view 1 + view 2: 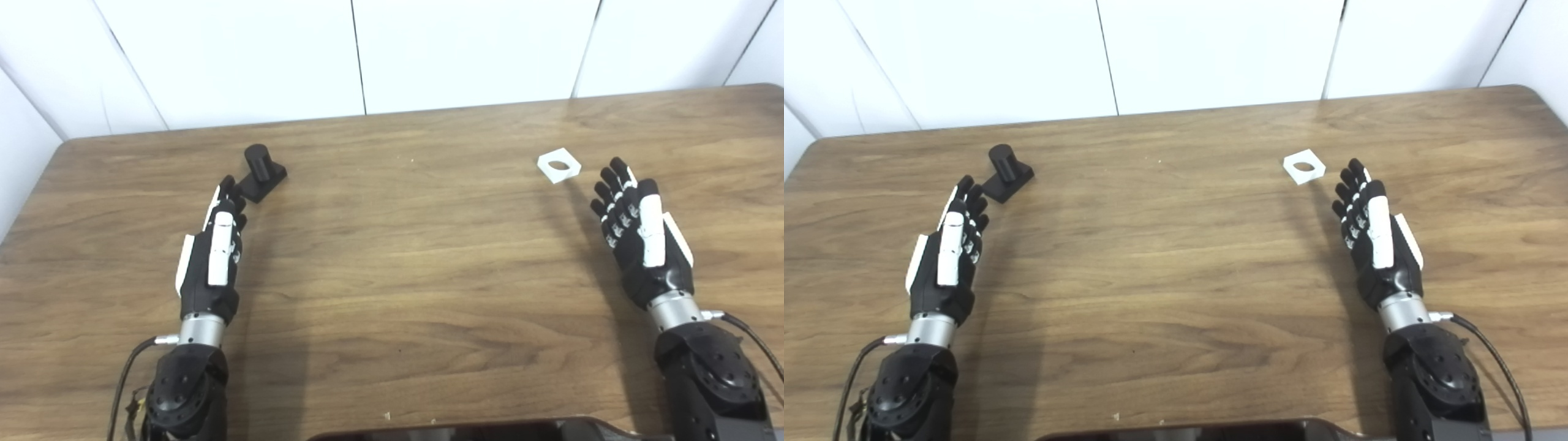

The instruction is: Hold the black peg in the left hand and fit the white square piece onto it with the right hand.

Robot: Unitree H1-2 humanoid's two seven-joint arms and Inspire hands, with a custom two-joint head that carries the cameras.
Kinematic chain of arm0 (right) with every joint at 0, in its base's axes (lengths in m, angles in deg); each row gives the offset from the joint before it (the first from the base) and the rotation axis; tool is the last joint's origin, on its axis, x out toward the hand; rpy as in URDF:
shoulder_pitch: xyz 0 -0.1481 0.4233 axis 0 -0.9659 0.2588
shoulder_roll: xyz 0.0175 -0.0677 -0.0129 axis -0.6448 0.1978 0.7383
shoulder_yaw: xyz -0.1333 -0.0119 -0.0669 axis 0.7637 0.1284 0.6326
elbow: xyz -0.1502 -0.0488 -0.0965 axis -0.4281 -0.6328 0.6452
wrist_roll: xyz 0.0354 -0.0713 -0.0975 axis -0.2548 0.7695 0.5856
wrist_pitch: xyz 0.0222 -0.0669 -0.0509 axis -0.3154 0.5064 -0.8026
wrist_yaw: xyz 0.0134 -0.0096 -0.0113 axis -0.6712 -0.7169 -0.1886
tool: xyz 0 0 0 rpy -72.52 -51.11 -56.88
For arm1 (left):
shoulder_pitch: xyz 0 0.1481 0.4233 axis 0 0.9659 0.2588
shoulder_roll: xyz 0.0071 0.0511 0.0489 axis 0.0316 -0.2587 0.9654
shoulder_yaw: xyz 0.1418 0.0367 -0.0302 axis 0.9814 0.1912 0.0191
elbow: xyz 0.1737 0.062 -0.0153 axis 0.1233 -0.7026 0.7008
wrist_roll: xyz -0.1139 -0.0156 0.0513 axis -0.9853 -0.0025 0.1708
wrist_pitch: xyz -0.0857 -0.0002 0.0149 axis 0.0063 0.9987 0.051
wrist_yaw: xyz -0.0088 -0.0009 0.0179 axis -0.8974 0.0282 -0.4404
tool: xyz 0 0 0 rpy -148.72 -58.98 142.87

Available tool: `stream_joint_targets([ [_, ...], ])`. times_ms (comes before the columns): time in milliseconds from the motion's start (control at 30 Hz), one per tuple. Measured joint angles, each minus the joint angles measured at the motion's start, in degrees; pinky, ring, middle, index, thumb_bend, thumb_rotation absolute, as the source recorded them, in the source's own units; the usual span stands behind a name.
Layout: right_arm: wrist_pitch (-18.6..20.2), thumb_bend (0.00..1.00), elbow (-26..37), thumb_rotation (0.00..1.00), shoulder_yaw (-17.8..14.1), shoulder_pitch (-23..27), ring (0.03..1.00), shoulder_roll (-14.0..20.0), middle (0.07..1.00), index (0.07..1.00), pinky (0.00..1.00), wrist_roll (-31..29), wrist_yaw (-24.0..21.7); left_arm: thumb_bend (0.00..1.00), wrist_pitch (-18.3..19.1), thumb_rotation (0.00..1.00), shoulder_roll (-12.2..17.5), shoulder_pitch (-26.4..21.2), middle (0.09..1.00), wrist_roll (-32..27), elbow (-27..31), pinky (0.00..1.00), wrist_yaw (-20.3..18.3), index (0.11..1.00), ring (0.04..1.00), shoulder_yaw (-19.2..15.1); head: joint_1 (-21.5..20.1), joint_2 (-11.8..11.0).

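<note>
The black peg [264, 172] stands on its flat square base on the counter [404, 257], its round post pointing up. That suits a grasp around the base or post that leaves the top free for the fitting. Well apart from the peg, far along the counter on the robot's right side, the white square piece [558, 165] lies flat with its round hole facing up, so the hole already faces the way it would need to slide over a post.

Just on the near side of the peg, the left robot hand [214, 254] is open and holds nothing. Its fingers are stretched toward the base and its fingertips [231, 191] look very near it, though I cannot tell whether they touch. It seems lined up for a reach.

The right robot hand [640, 236] sits far from the peg, near the white piece and just on its near right side, also open and empty, palm turned inward as if ready to close on the piece

Nothing is grasped yet, so the task looks to be at its start
</note>
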Motion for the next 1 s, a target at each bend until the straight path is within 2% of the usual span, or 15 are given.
stream_joint_targets([
  [200, 0.0, 0.58, 0.0, 1.00, 0.0, 0.0, 1.000, 0.1, 1.000, 1.000, 1.00, 0.0, 0.0, 0.52, 0.1, 0.91, 0.0, 0.0, 1.000, 0.8, 0.0, 1.00, 0.2, 1.000, 1.000, 0.1, 0.6, -0.2],
  [300, 0.0, 0.58, -0.1, 1.00, 0.0, 0.0, 1.000, 0.3, 1.000, 1.000, 1.00, 0.0, -0.1, 0.54, 1.4, 0.85, 0.9, -0.3, 1.000, 5.7, 0.1, 1.00, 1.0, 1.000, 1.000, 1.3, 0.9, -0.3],
  [433, 0.0, 0.58, -0.7, 1.00, 0.0, 0.0, 1.000, 0.3, 1.000, 1.000, 1.00, 0.0, -0.2, 0.55, 5.2, 0.79, 3.7, -1.6, 1.000, 14.7, 1.2, 1.00, 2.9, 0.996, 1.000, 2.6, 1.1, -0.4],
  [567, 0.0, 0.60, -1.2, 1.00, 0.0, 0.0, 1.000, 0.2, 1.000, 1.000, 1.00, 0.0, -0.2, 0.54, 6.1, 0.73, 5.9, -3.3, 1.000, 20.3, 2.5, 1.00, 4.1, 0.986, 1.000, 3.3, 1.4, -0.4],
  [867, 0.0, 0.63, -1.2, 1.00, 0.0, 0.0, 1.000, 0.2, 1.000, 1.000, 1.00, 0.0, -0.2, 0.66, 7.2, 0.53, 7.7, -5.2, 1.000, 28.8, 2.5, 1.00, 4.4, 0.907, 1.000, 5.3, 1.4, -0.7],
  [1000, 0.0, 0.64, -1.2, 1.00, 0.0, 0.0, 1.000, 0.2, 1.000, 1.000, 1.00, 0.0, -0.2, 0.70, 7.2, 0.49, 8.6, -6.8, 1.000, 34.2, 1.2, 1.00, 6.1, 0.871, 1.000, 6.0, 1.5, -0.8],
])
